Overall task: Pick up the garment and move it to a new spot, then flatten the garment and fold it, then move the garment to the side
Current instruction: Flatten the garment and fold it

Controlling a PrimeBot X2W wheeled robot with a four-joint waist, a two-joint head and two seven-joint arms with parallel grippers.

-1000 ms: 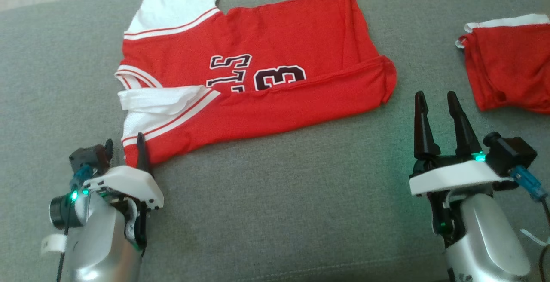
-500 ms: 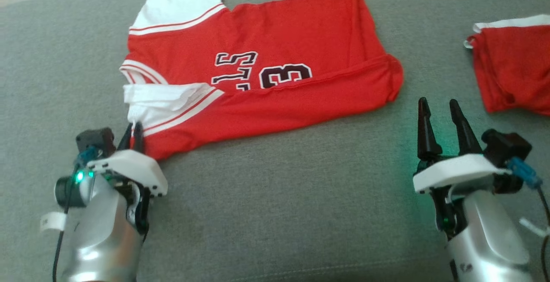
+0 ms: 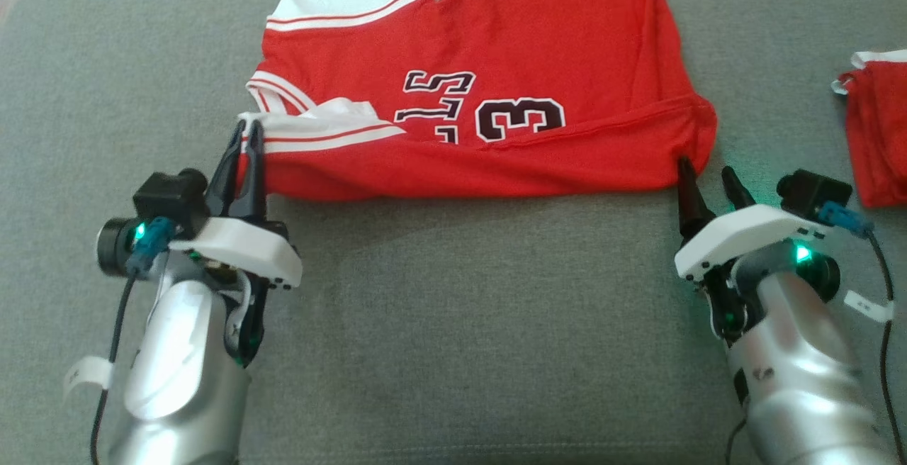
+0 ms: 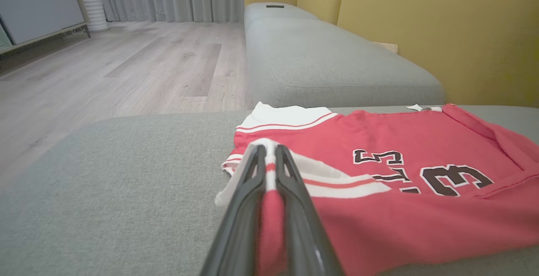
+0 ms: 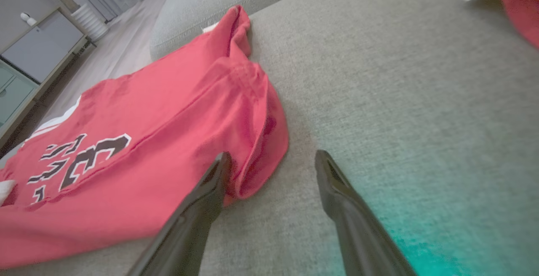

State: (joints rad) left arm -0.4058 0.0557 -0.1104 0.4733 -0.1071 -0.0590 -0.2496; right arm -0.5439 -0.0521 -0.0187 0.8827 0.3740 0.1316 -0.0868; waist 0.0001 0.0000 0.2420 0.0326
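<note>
Down near the robot, on the grey seat (image 3: pixel 460 323), the left claw (image 3: pixel 249 130) was pinched shut on the near left corner of the red garment (image 3: pixel 496 54), right where a white band with a red stripe ran along the sleeve. The left wrist view showed that claw (image 4: pixel 268 149) with a strip of red and white cloth squeezed between its two dark fingers. Over on the other side, the right claw (image 3: pixel 705 167) had its fingers apart and held nothing. One finger (image 5: pixel 210 183) seemed to touch the near right corner of the garment (image 5: pixel 147 162), and the other stood over bare seat just beside it. So that corner lay a little to the left of the claw's middle, not quite between the fingers. The garment lay flat with its numbers up. Its long side ran left to right, from one claw to the other, and its near part was doubled over. The right claw probably had to scoot a bit to its left and close on the corner, so both claws could lift the near edge together. Farther off to the right, well apart, lay another red cloth (image 3: pixel 879 139). Past the garment stood the yellow sofa back (image 4: pixel 442 36) and the wooden floor (image 4: pixel 126 65).
</note>
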